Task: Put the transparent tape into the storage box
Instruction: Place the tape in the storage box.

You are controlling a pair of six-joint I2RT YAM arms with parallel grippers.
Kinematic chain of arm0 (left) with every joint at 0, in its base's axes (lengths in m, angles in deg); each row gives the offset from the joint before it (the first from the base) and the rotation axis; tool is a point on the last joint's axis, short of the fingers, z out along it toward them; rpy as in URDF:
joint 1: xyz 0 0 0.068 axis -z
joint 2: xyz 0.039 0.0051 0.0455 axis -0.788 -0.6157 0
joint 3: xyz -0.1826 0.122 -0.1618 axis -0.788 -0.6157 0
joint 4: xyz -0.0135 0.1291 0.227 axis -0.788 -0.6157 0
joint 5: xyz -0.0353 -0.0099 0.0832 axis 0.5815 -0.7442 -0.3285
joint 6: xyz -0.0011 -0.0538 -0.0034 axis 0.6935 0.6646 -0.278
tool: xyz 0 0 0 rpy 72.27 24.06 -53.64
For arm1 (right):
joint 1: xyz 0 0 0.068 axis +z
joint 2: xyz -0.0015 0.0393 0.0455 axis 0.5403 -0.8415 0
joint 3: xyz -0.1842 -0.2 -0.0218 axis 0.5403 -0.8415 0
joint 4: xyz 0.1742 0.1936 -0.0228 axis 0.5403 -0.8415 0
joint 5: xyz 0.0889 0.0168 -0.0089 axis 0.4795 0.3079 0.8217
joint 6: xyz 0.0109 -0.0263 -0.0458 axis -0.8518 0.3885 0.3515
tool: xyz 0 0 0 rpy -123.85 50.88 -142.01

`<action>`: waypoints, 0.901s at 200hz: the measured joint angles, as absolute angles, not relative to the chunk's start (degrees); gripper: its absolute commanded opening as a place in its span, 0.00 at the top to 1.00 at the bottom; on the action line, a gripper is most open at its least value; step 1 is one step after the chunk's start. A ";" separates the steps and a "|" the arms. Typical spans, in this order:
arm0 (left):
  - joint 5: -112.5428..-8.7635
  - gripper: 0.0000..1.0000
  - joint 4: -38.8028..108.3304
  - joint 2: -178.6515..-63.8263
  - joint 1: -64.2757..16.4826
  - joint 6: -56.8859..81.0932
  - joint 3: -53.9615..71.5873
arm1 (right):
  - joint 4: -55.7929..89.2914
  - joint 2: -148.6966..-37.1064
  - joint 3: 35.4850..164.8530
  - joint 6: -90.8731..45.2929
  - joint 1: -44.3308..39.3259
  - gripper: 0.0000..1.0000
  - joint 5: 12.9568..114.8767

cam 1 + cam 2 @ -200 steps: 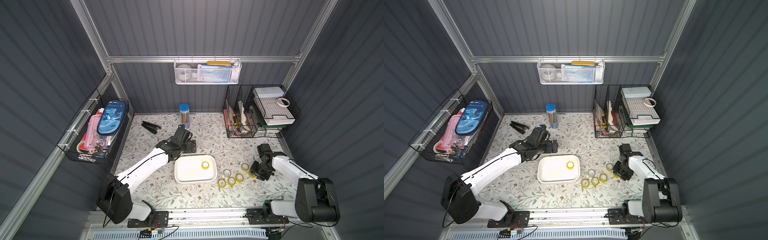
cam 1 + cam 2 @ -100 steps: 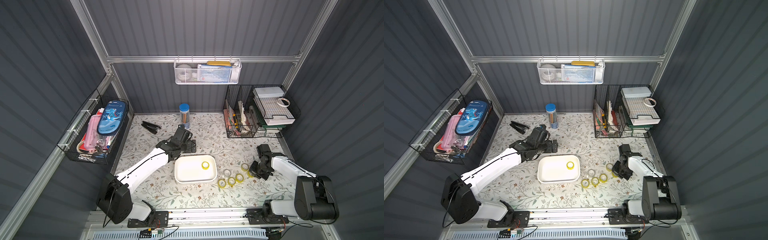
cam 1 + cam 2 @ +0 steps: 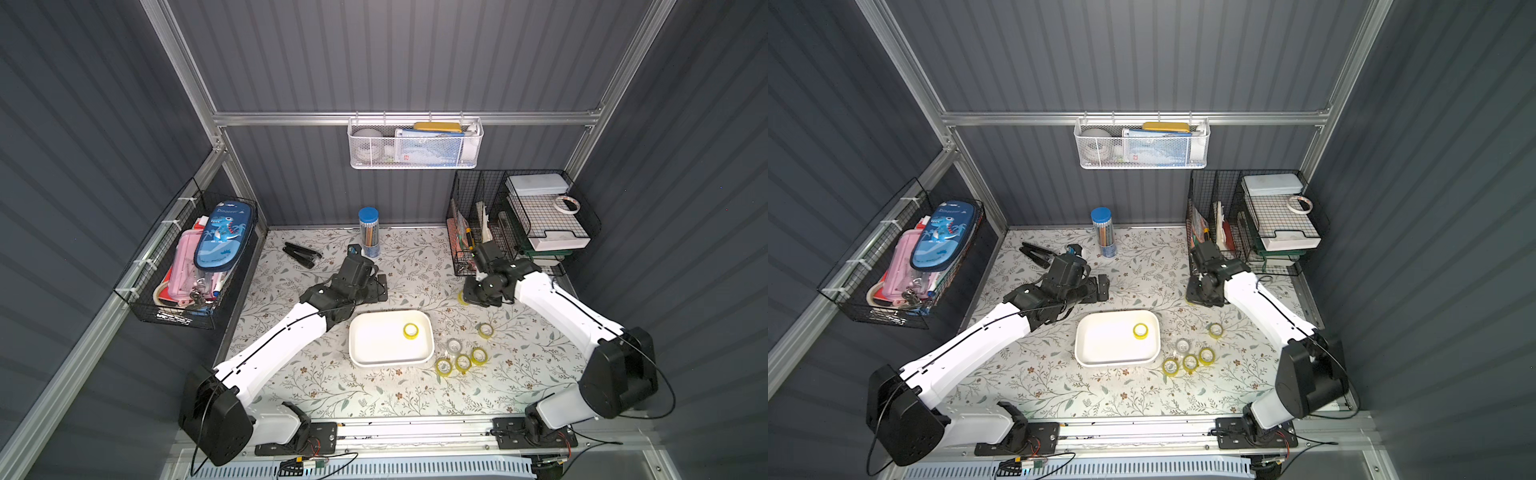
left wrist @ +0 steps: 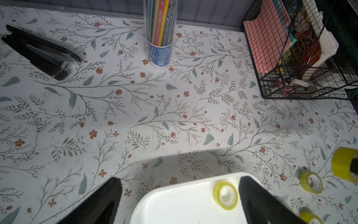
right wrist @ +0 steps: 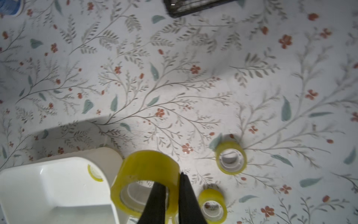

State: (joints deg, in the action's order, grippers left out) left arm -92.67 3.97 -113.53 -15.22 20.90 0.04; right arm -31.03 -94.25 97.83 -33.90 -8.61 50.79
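While the right gripper [image 5: 172,195] is clamped on the wall of a yellowish clear tape roll [image 5: 147,170], one finger sits inside the core and the other outside, as the right wrist view shows. Roll is tilted, with its open face toward that camera. Whether it touches the floral mat [image 3: 291,374] cannot be told

In both top views the right gripper [image 3: 478,297] [image 3: 1198,297] sits a little right of frame centre, just below the black wire rack [image 3: 478,232]. A sliver of the tape roll [image 3: 461,298] shows at the gripper's left edge. It is outside the white box [image 3: 374,345], up and to the right of it, apart from the rim

White box [image 3: 1104,349] lies flat on the mat, at frame centre and slightly low. A second roll [image 3: 410,331] lies flat inside, in the box's upper right corner, close to the wall

Five loose rolls [image 3: 462,363] lie on the mat right of the box. Four cluster near its lower right corner, one lies alone further up and right

Left gripper [image 3: 380,286] sits just above the box's upper edge in frame, jaws wide apart with nothing between them. In the left wrist view the left gripper [image 4: 180,179] shows both black fingers [image 4: 100,201] spread

Stapler [image 3: 301,254] and pencil tube [image 3: 369,232] lie at the upper left of the mat, well apart from the box
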 measured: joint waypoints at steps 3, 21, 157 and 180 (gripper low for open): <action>-92.83 0.01 3.82 -113.40 -15.22 20.93 0.04 | -31.16 -95.08 98.77 -33.70 -7.78 1.00 50.77; -94.16 0.01 2.94 -111.83 -15.22 21.39 -0.24 | -31.93 -101.20 105.67 -31.43 -2.12 1.00 50.66; -97.77 0.01 -2.02 -103.28 -15.22 24.29 -3.82 | -33.13 -125.40 121.17 -21.59 17.12 1.00 52.61; -97.53 0.01 -2.00 -103.54 -15.22 24.29 -3.82 | -33.04 -126.32 120.73 -21.15 17.60 1.00 51.14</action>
State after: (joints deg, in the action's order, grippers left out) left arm -97.53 -2.00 -103.54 -15.22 24.29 -3.82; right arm -33.04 -126.32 120.73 -21.15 17.60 51.14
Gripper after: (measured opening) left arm 0.992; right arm 0.119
